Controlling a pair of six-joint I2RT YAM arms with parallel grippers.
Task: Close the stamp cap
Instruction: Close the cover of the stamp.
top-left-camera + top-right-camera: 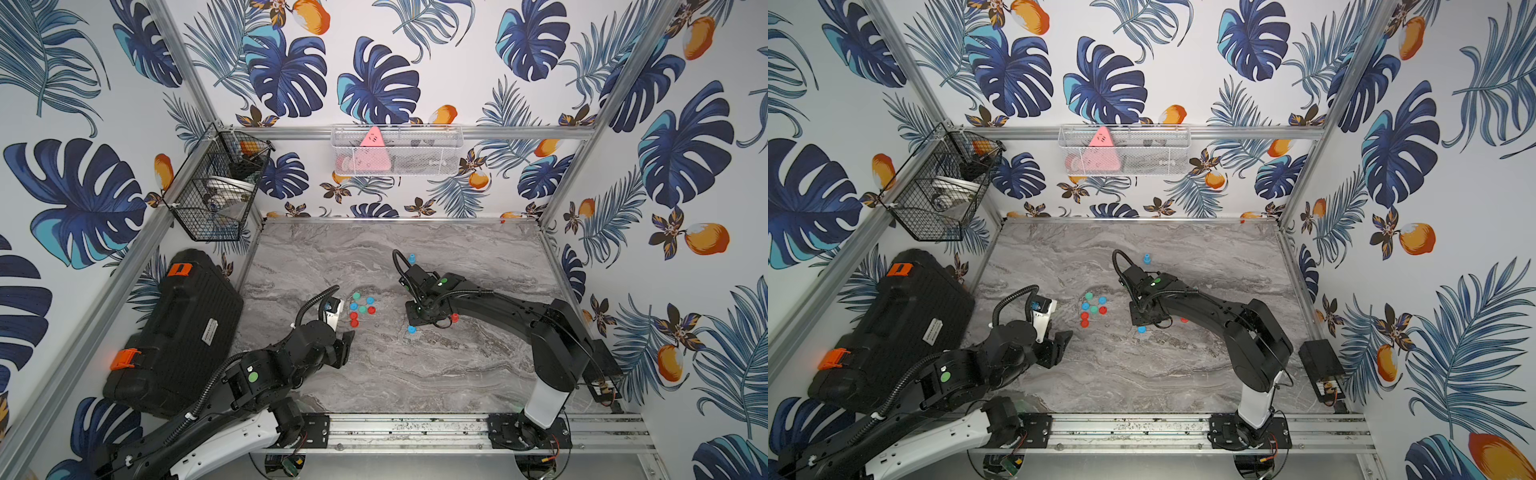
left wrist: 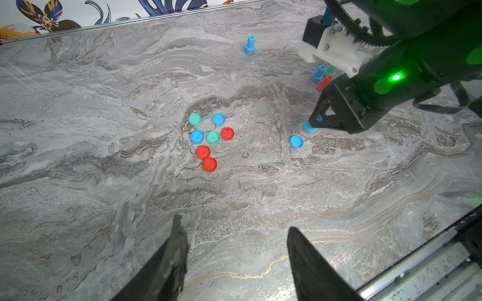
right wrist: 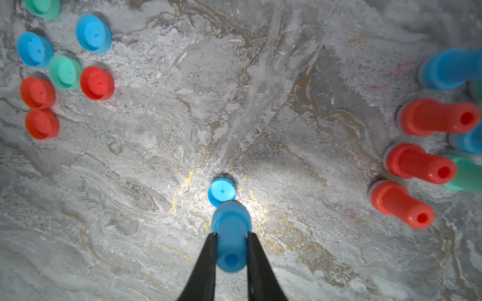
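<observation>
The right gripper (image 3: pixel 230 234) is clamped on the stem of a small blue plastic stamp (image 3: pixel 230 221), held upright just beside a round blue plastic cap (image 3: pixel 221 192) on the grey marble-patterned tabletop (image 2: pixel 104 182). The stamp's base seems to be clear of the surface, though that is hard to judge. The left gripper (image 2: pixel 234 224) hovers with fingers apart (holding nothing), well apart from that cap. Loose red, blue and green caps (image 2: pixel 208 138) lie clustered nearby.

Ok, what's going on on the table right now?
The right pincer is shut on a blue stamp, holding it upright next to a lone blue cap; the cap is not on yet. The left pincer hangs open and empty near the cluster of loose caps. More stamps stand grouped apart from them.
</observation>
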